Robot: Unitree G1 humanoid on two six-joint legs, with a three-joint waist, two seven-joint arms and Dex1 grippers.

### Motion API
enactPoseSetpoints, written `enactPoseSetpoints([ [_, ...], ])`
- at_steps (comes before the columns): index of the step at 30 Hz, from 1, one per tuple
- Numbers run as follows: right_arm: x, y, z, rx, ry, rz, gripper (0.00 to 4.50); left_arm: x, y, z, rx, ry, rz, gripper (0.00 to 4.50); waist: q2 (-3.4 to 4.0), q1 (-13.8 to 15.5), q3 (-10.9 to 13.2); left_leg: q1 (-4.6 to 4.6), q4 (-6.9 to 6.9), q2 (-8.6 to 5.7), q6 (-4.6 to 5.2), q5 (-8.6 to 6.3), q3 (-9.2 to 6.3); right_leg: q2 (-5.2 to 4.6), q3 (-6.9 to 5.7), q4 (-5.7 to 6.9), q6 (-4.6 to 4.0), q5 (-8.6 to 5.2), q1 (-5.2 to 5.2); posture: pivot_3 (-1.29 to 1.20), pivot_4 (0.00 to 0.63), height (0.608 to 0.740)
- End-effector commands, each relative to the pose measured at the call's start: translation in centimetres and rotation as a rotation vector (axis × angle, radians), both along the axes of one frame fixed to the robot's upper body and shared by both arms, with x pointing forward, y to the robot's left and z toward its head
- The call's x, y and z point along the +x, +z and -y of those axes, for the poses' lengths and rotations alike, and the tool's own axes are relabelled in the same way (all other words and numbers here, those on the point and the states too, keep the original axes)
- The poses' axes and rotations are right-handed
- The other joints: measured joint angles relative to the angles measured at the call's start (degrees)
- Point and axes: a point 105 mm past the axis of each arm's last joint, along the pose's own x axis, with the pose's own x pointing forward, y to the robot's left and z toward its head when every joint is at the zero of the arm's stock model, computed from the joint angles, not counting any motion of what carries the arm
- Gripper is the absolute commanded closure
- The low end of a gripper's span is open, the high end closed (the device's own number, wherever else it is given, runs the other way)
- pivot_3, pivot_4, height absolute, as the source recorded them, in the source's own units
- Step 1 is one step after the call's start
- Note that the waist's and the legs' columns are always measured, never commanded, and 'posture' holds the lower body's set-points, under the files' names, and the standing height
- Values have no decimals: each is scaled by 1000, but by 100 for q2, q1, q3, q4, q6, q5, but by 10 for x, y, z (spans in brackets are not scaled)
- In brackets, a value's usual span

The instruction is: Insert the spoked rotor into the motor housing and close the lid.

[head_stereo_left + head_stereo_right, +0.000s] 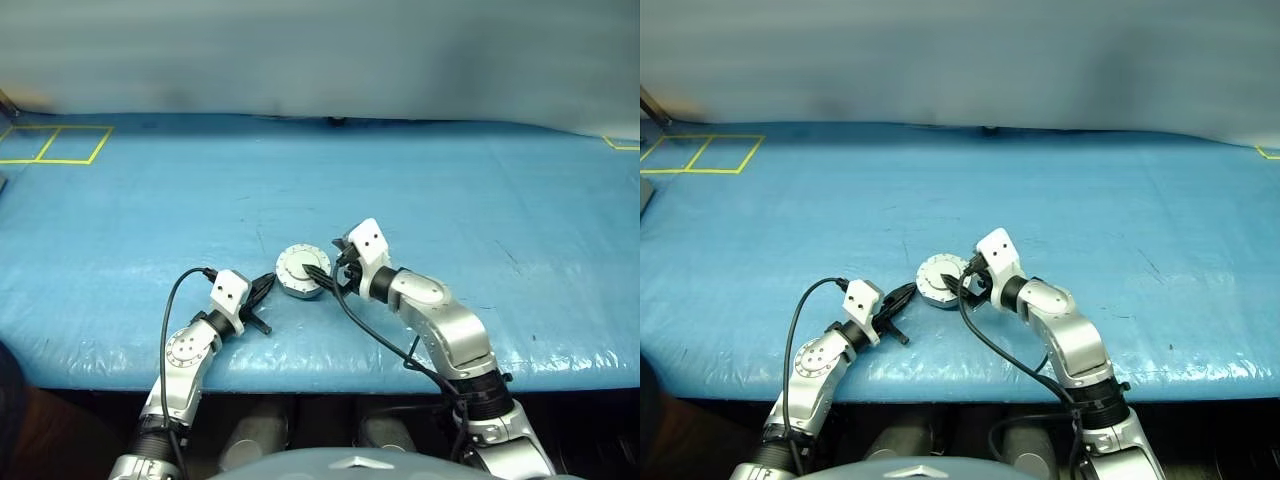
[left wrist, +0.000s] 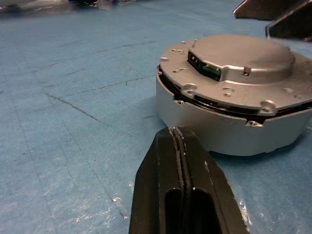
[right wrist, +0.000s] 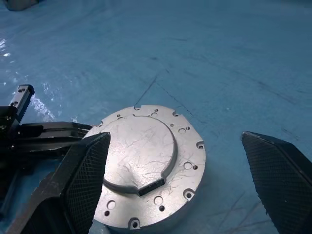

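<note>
The motor housing [image 3: 151, 170] sits on the blue tabletop [image 1: 450, 190] with its lid [image 2: 234, 63] already down, so the job looks done; the right claw [image 3: 175, 180] gapes wide and empty above it, the left claw [image 2: 178, 141] pressed shut beside it.

Scratched matt grey metal lid [image 3: 146, 161] on glossy, wrinkled blue plastic sheet [image 1: 450, 200]

You have one motor housing [image 1: 303, 284] at frame centre, one lid [image 3: 146, 161] closed on it, and two grippers.
</note>
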Motion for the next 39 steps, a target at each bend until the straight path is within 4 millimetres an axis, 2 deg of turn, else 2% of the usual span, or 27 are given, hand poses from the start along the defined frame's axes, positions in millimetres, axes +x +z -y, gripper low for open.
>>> enactPoseSetpoints([
  [1, -4, 12, -4, 23, 17, 39, 22, 4, 9, -2, -17, 23, 43, 4500, 0, -2, 2, 0, 0, 0, 0, 0, 0, 0, -1, 0, 1, 0, 0, 0, 150, 740],
  [4, -5, 15, -9, 25, 38, 76, 22, 5, 11, -4, -21, 32, 48, 4500, 0, -7, 8, 0, 1, 1, 0, 0, 0, 0, -1, 1, 2, -1, 0, 0, 150, 740],
  [7, -12, 15, -23, 3, 131, 128, 22, 4, 13, -9, -24, 39, 55, 4500, -1, -22, 15, 0, 0, 1, 0, 0, 1, 0, -1, 0, 3, -1, 0, 0, 150, 740],
  [11, -12, -4, -32, -78, 176, 145, 22, 1, 18, -12, -43, 41, 78, 4500, -10, -27, 23, 1, -2, 1, -1, 0, 0, 0, -4, 0, 2, -2, -1, 0, 150, 740],
  [14, -7, -13, -36, -108, 181, 159, 22, -1, 20, -19, -47, 54, 94, 4500, -15, -20, 28, 2, 1, 0, -1, 0, 2, 0, -3, -2, 3, -1, 1, 0, 150, 740],
  [19, 5, -15, -35, -117, 132, 182, 22, -8, 20, -27, -45, 62, 101, 4500, -16, -15, 31, 4, 0, 2, -2, 0, 0, 3, -3, 1, 2, -1, 2, 0, 150, 740],
  [26, 3, -20, -38, -85, 152, 135, 22, -13, 17, -29, -46, 68, 98, 4500, -16, -10, 33, 4, 0, 1, -2, 0, 0, 2, -2, 0, 1, -1, 2, 0, 150, 740],
  [29, 2, -26, -37, -91, 152, 104, 616, -12, 17, -30, -43, 71, 101, 4500, -16, -12, 33, 6, 0, 2, -2, 0, 0, 3, -2, 1, 1, -1, 3, 0, 150, 740],
  [32, 1, -24, -39, -59, 149, 83, 1484, -12, 17, -30, -39, 67, 103, 4500, -16, -14, 33, 6, 0, 2, -2, 0, 0, 3, -2, 1, 1, -1, 3, 0, 150, 740],
  [39, 3, -12, -47, -32, 131, 88, 1486, -11, 16, -24, -41, 48, 99, 4500, -15, -27, 34, 9, 0, 3, -3, 0, 0, 4, -1, 3, 0, -2, 3, 0, 150, 740],
])
